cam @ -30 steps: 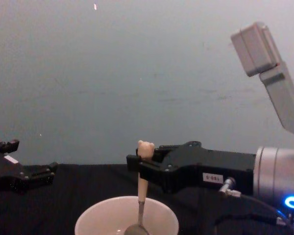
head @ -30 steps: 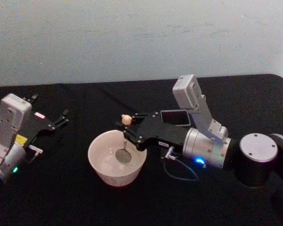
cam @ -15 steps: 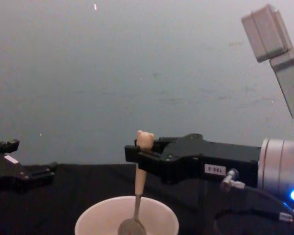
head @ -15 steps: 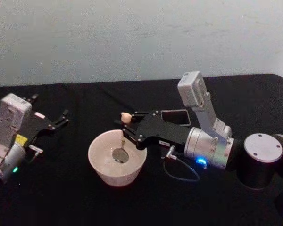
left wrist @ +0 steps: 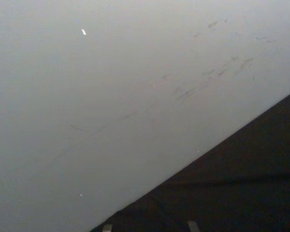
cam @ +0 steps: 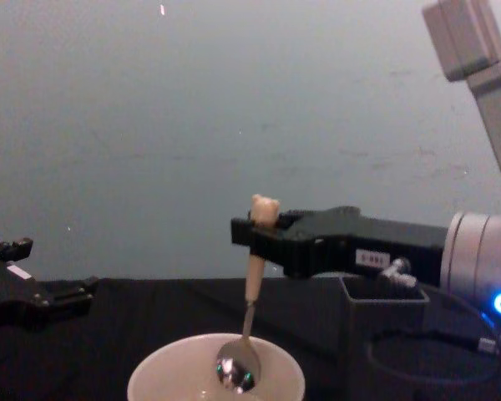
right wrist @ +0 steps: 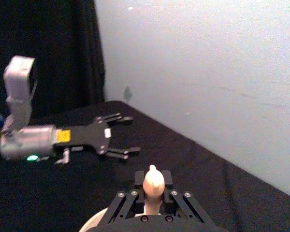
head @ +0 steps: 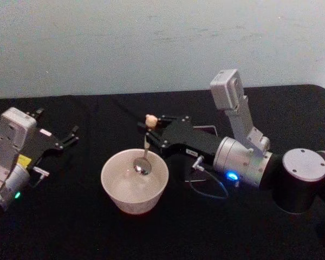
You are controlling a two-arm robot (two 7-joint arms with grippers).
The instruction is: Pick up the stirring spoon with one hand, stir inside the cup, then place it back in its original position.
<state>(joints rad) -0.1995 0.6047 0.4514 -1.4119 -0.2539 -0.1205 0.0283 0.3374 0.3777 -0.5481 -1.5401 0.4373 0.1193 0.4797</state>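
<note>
My right gripper [head: 150,131] is shut on the beige handle of the stirring spoon [head: 145,145], just under its tiny bear head. The spoon [cam: 253,280] hangs nearly upright, its shiny bowl inside the mouth of the cream cup [head: 132,200], near the far rim. The cup [cam: 154,378] stands at the table's middle front. The dark grey square holder [cam: 384,330] stands behind and right of the cup, largely hidden by the right gripper [cam: 256,236] in the head view. In the right wrist view the bear head of the spoon [right wrist: 152,182] sits between the jaws.
My left gripper [head: 57,123] is held open above the black table [head: 70,227] at the left, apart from the cup; it also appears as the left gripper [right wrist: 128,136] in the right wrist view. A grey wall [head: 151,43] runs behind the table. A cable loops beside the right wrist.
The right gripper has risen and drawn back a little, lifting the spoon's bowl from the cup's bottom up to near the rim. The holder now shows under the gripper in the chest view. The left arm stayed put.
</note>
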